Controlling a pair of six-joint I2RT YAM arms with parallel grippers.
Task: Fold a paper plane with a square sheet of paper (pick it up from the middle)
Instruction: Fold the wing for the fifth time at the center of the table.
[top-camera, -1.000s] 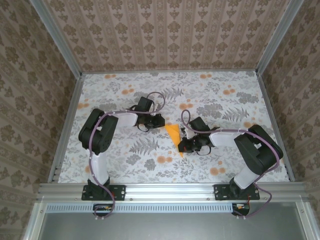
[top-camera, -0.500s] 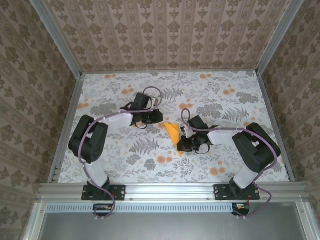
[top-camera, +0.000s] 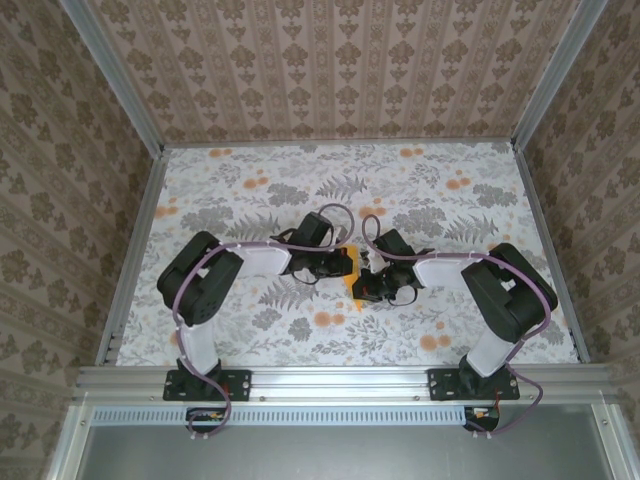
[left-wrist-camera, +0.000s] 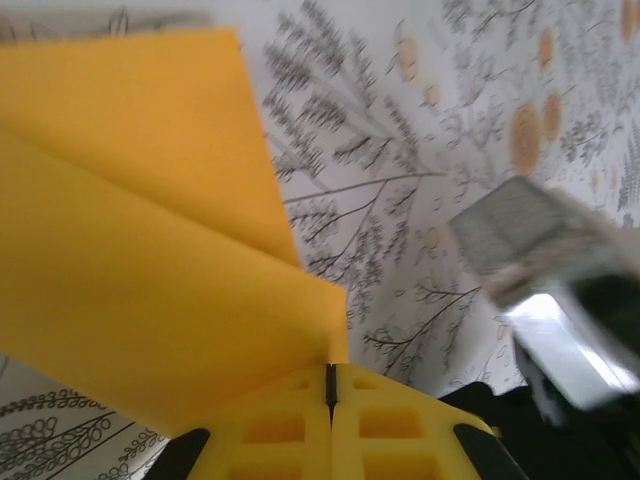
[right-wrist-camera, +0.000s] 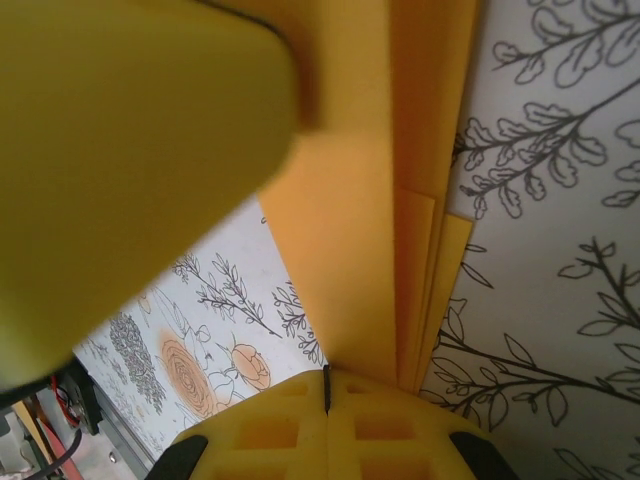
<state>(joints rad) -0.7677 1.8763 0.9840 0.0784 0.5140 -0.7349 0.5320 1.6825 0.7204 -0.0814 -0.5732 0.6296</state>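
The part-folded paper plane (left-wrist-camera: 140, 240) is pinched in the clamped left gripper (left-wrist-camera: 330, 385) and fans out ahead of its fingertips. Its layered edge is likewise nipped by the closed right gripper (right-wrist-camera: 326, 385), seemingly just opposite. If the two are drawn apart or twisted unevenly, the thin paper could be torn or its creases sprung open.
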